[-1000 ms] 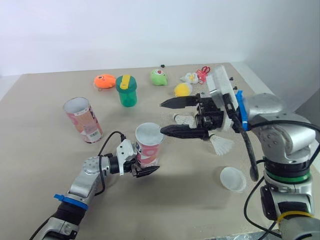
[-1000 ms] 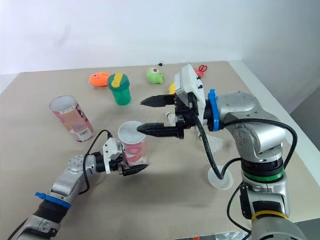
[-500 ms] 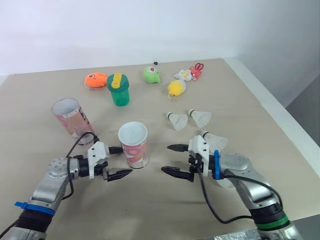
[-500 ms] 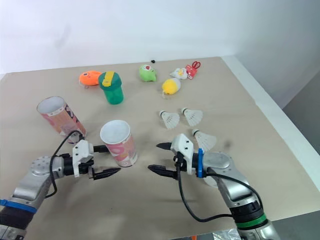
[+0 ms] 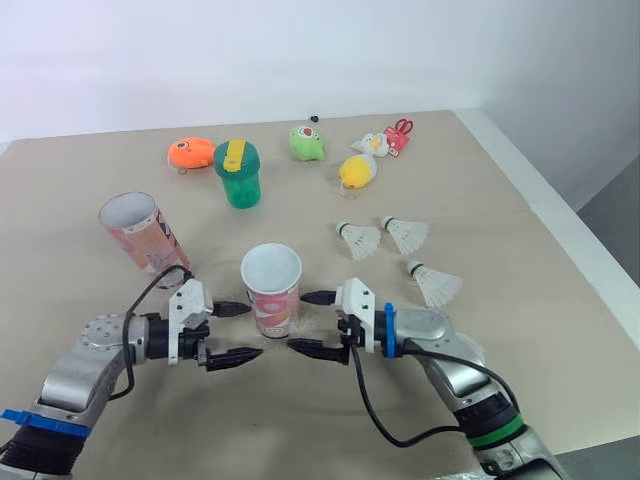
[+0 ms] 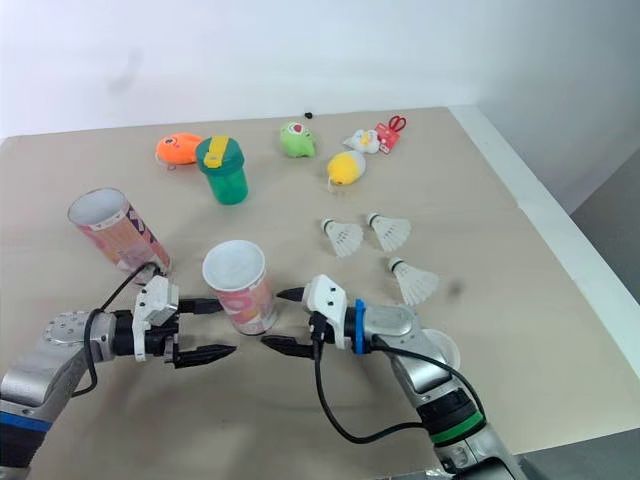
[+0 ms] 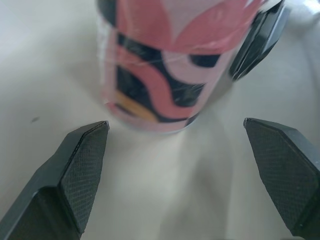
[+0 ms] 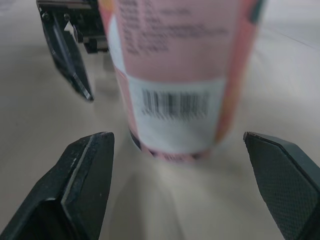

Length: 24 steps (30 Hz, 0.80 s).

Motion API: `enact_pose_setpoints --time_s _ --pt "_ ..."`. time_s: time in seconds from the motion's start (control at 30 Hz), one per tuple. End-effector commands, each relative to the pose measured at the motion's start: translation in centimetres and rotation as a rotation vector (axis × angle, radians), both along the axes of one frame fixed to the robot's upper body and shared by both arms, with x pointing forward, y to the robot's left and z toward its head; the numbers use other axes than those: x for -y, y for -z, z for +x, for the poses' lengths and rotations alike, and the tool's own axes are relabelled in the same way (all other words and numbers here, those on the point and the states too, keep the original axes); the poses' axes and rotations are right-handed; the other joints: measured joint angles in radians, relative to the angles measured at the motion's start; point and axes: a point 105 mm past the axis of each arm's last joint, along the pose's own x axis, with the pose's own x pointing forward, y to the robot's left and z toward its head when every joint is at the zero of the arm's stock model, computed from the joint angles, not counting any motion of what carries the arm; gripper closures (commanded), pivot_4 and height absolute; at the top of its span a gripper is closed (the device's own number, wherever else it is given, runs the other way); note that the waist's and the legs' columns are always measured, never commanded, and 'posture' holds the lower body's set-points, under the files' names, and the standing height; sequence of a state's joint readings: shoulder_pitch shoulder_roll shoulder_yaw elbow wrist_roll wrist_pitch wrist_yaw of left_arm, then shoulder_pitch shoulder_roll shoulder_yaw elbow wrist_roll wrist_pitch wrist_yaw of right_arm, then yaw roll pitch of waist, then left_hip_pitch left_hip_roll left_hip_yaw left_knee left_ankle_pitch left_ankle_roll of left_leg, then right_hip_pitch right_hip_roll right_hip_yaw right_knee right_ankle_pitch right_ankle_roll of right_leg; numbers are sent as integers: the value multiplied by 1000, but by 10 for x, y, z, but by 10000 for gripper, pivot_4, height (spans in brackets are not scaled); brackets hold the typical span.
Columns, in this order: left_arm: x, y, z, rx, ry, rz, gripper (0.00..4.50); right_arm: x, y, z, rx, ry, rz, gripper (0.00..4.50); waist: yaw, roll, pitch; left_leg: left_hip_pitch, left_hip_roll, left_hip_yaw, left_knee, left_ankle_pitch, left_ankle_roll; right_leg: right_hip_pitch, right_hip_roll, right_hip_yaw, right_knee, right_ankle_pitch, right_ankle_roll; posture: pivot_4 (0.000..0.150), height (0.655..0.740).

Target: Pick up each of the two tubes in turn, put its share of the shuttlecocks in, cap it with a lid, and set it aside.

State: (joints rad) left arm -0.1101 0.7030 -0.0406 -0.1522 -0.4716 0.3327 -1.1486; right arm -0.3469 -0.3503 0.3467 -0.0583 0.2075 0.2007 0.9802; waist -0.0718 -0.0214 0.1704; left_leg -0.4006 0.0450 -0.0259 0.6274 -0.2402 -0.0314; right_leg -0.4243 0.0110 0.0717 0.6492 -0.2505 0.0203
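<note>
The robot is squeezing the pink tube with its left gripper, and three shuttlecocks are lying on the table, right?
Not squeezing: the left gripper is open, with its fingers apart from the pink tube, as the left wrist view shows. Three shuttlecocks do lie on the table.

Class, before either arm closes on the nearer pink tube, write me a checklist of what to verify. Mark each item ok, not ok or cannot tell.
1. Near tube stands upright with its mouth open: ok.
2. Left gripper faces the tube, fingers open: ok.
3. Right gripper is on the tube's other side, fingers open: ok.
4. Three shuttlecocks lie loose on the table: ok.
5. What is inside the near tube: cannot tell.
6. Lid is free to grasp: cannot tell, because the right arm partly covers it.
</note>
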Motion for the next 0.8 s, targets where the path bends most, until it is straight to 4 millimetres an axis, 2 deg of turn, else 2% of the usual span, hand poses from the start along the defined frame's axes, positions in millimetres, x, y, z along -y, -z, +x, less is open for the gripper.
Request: enact_pose_setpoints --time_s 0.03,0.4,0.43,0.53,0.7,0.8 --pt "10 -6 -3 14 31 -11 0 -7 -8 4 33 -16 9 769 0 -1 0 0 0 0 1 0 0 0 0 0 0 0 0 1500 7400" --pt "17 -4 1 23 41 -6 0 -23 -6 11 27 -33 23 769 1 -1 1 0 0 0 8 0 0 0 1 0 5 2 0 1500 7400" --pt "17 -4 2 26 38 -6 0 -23 -6 11 25 -33 23 4531 1 -1 1 0 0 0 8 0 0 0 1 0 6 2 0 1500 7400" --pt "12 -9 4 43 28 0 0 -21 -5 11 20 -30 28 5684 1 -1 1 0 0 0 9 0 0 0 1 0 8 2 0 1500 7400" --pt "6 -25 7 84 12 -2 0 -13 -10 6 14 -19 48 5684 1 -1 1 0 0 -1 11 0 -1 0 1 0 10 2 0 1500 7400" --pt "6 -49 8 139 7 -23 0 2 -29 3 33 23 88 5684 3 -3 2 0 0 -1 12 0 -1 0 0 0 12 2 1 1500 7400"
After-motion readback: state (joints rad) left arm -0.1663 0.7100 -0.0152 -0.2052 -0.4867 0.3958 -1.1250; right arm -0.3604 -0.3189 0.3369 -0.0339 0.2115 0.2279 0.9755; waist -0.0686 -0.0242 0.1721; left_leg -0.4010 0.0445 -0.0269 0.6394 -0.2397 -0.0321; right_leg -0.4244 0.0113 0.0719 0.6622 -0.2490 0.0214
